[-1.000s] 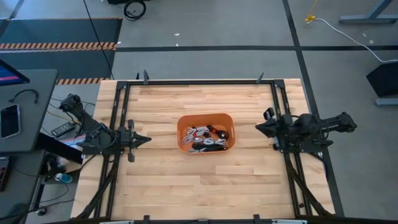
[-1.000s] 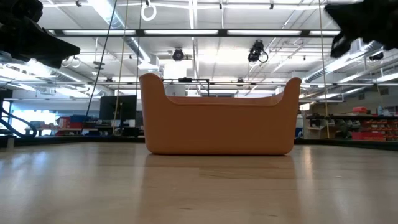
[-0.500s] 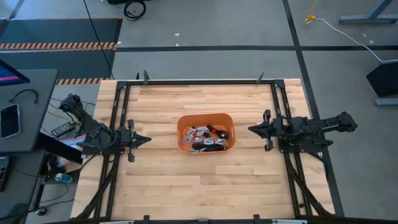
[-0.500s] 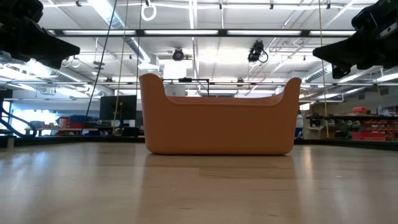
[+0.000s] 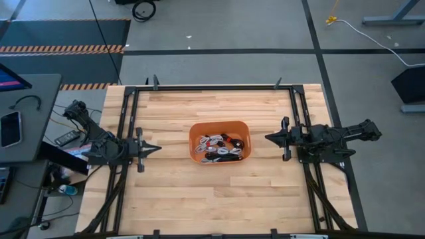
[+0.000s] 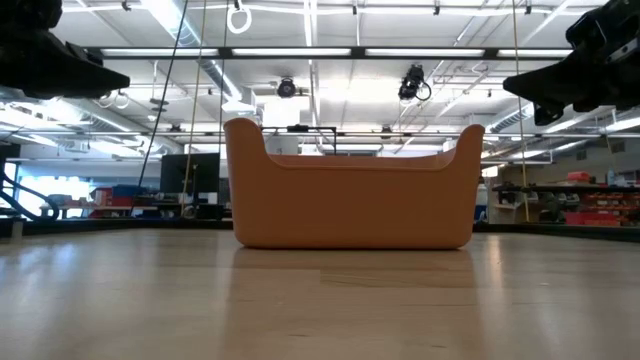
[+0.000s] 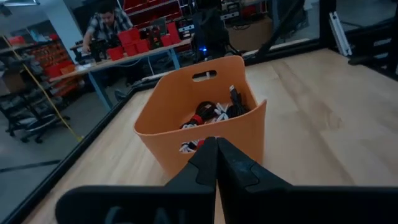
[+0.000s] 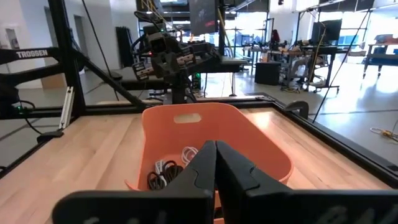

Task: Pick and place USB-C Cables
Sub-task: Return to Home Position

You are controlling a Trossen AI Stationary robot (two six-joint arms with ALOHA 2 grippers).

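Note:
An orange bin [image 5: 219, 141] stands on its base in the middle of the wooden table. Several coiled USB-C cables [image 5: 218, 149], white and black, one with red on it, lie heaped inside; they also show in the left wrist view [image 7: 214, 115] and the right wrist view [image 8: 169, 169]. The bin wall [image 6: 350, 195] hides them in the low view. My left gripper [image 5: 158, 149] hovers shut to the bin's left, its fingers [image 7: 216, 146] pointing at the bin. My right gripper [image 5: 267, 138] hovers shut to the bin's right, pointing at the bin [image 8: 211, 134].
A black metal frame [image 5: 212, 87] runs around the tabletop edges. Bare wood lies on all sides of the bin. Beyond the table, a person [image 7: 109, 25] works at a bench with red boxes. Both arms hang above bin height in the low view [image 6: 560, 75].
My right gripper has moved toward the bin, from the table's right side, and has come lower into the low view; it then held still. The bin and cables have not moved.

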